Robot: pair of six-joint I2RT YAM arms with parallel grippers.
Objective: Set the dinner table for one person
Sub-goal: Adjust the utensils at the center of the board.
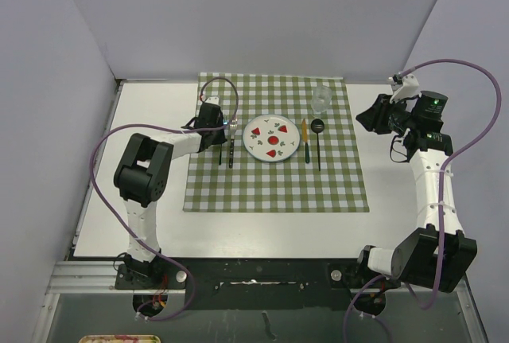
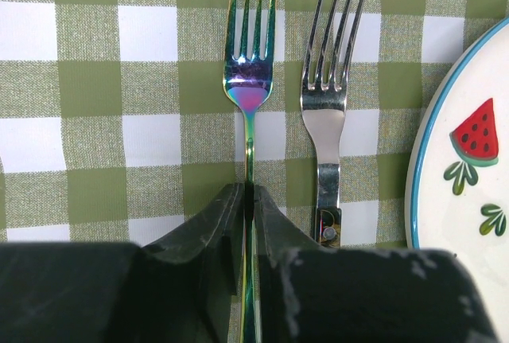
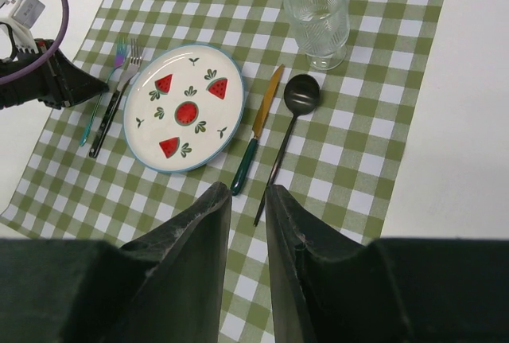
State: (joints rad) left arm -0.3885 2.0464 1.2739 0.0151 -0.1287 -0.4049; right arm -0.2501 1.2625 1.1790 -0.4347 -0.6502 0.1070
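The dinner table (image 1: 398, 224), a broad white top with railed edges, carries both arm bases at its near edge. A green-checked cloth (image 1: 270, 192) lies in its middle. Off to the right, above bare tabletop, the right gripper (image 3: 248, 192) hangs with its jaws a little apart and nothing between them. On the cloth, the left gripper (image 2: 248, 192) has its jaws nearly closed about the handle of a rainbow fork (image 2: 248, 88); whether they pinch it or merely flank it, I cannot tell. A silver fork (image 2: 326, 120) lies just beside, next to a watermelon plate (image 1: 262, 138). Right of the plate lie a knife (image 3: 258, 132) and a black spoon (image 3: 302, 92). Farthest back stands a glass (image 3: 316, 18).
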